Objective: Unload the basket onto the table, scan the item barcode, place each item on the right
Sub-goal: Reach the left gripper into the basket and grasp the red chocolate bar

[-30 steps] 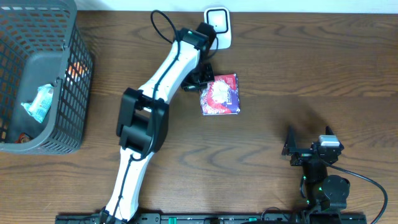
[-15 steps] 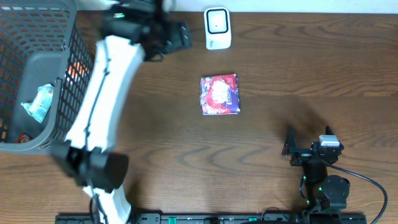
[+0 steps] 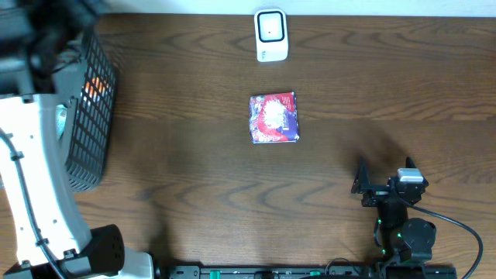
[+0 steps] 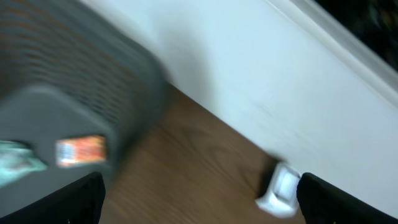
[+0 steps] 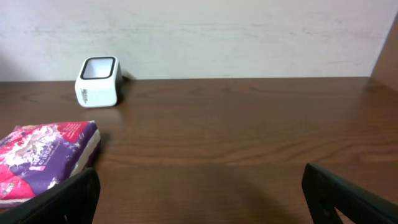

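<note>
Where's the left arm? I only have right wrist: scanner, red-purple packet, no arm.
Observer: Overhead shows the left arm along the table's left edge, overlapping a grey basket, well apart from the red-purple packet.
Operator: Claw holding anything?
Observer: No. In the left wrist view the left claw is spread wide with nothing between its fingers.
Operator: Basket empty?
Observer: No. It holds an orange item and a teal item, both too blurred to identify.
</note>
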Robot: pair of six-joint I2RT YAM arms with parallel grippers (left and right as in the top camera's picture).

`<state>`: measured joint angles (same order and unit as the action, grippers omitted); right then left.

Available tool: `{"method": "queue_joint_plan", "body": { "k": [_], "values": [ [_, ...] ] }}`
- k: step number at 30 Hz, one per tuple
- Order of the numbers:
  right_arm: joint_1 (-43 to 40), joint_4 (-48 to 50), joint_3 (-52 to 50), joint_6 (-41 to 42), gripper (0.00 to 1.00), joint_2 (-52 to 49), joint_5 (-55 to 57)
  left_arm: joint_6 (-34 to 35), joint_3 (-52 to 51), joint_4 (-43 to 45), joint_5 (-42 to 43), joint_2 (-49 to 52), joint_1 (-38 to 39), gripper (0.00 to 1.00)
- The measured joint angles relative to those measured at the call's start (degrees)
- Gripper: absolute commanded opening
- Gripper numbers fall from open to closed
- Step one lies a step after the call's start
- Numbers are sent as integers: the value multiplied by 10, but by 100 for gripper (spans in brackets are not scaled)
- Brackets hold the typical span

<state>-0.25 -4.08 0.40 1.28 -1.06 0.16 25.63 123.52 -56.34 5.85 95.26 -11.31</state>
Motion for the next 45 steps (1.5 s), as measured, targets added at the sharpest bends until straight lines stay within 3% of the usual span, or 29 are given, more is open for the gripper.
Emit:
{"method": "queue_joint_plan", "body": {
  "k": [10,16,26,45],
  "values": [
    [0,0,0,0,99,0,0,0,0,-17,-3,1,-175,98],
    [0,0,0,0,99,0,0,0,-20,-74,-43,4,-232,98],
    [0,0,0,0,99,0,0,1,-97,-134,-89,105,-239,98],
    [0,0,0,0,99,0,0,26,-99,-249,-172,292,-239,98]
  ]
}}
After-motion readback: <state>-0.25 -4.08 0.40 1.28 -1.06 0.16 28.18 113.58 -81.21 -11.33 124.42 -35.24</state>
